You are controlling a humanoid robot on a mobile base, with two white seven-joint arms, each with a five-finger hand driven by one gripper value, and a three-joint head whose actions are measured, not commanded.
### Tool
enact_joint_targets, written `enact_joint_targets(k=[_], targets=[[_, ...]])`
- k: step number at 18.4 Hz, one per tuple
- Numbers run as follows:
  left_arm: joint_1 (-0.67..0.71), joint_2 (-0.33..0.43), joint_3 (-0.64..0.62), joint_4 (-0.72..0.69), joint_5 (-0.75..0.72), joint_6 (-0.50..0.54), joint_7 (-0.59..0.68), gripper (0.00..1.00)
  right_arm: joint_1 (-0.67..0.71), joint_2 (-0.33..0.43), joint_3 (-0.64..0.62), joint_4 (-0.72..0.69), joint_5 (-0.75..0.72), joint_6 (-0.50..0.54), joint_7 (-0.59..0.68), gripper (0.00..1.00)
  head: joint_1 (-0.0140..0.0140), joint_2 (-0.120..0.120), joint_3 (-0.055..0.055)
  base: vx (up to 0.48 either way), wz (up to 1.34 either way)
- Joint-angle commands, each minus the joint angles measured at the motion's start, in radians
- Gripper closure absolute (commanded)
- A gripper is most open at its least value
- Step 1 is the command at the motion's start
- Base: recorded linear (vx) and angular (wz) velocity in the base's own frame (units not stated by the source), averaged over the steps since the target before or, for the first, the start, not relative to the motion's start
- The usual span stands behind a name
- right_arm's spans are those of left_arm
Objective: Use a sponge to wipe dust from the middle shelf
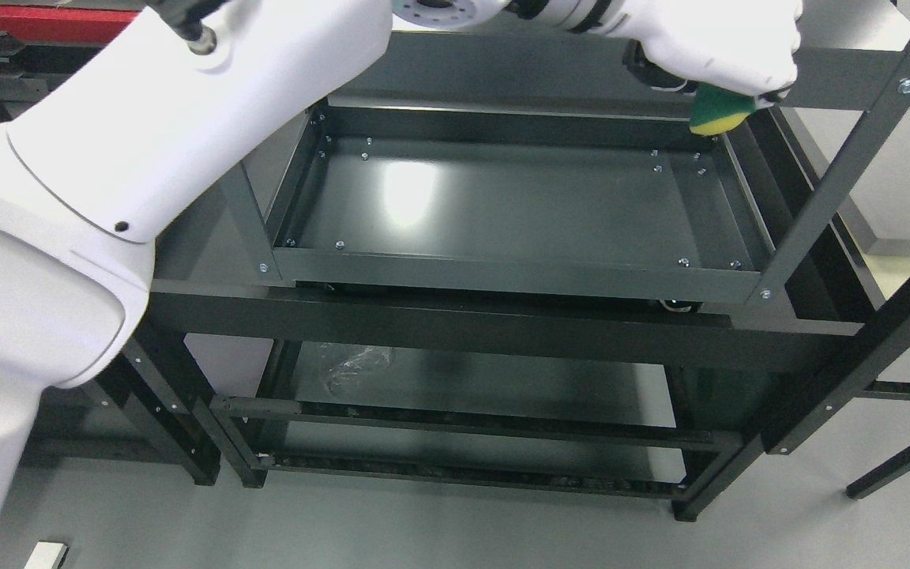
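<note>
A dark grey metal rack fills the head view, and its tray-like shelf [502, 197] with a raised rim lies in the middle. My left arm comes in from the lower left and reaches across the top of the picture. Its white-gloved left hand [720, 51] is at the shelf's far right corner, shut on a green and yellow sponge [720, 112]. The sponge sticks out below the fingers, just above the far right rim; I cannot tell whether it touches the shelf. The shelf surface is glossy, with a light glare at its left centre.
A slanted upright post [842, 170] runs close to the right of the hand. A black crossbar [439, 324] spans the front below the shelf. On the lower shelf lies crumpled clear plastic [356, 363]. A small white object [48, 553] sits on the grey floor at the bottom left.
</note>
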Motion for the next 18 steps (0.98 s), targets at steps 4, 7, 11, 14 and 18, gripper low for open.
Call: enact_joint_targets(k=[4, 7, 11, 14, 18], targets=[[0.051, 0.082, -0.045, -0.083, -0.089, 0.0, -0.033, 0.99, 0.0, -0.017, 0.0, -0.017, 0.0, 0.073, 0.0, 0.0, 0.0, 0.0, 0.0, 0.0, 0.0], [0.06, 0.19, 0.005, -0.166, -0.083, 0.0, -0.049, 0.99, 0.0, -0.017, 0.0, -0.017, 0.0, 0.073, 0.0, 0.0, 0.0, 0.0, 0.0, 0.0, 0.0], [0.084, 0.315, 0.074, -0.231, -0.078, 0.0, -0.052, 0.99, 0.0, -0.017, 0.0, -0.017, 0.0, 0.073, -0.001, 0.0, 0.0, 0.0, 0.0, 0.0, 0.0], [0.133, 0.421, 0.102, -0.299, -0.06, 0.0, -0.053, 0.99, 0.0, -0.017, 0.0, -0.017, 0.0, 0.073, 0.0, 0.0, 0.0, 0.0, 0.0, 0.0, 0.0], [0.186, 0.596, 0.182, -0.376, -0.009, 0.0, -0.053, 0.99, 0.0, -0.017, 0.0, -0.017, 0.0, 0.073, 0.0, 0.0, 0.0, 0.0, 0.0, 0.0, 0.0]])
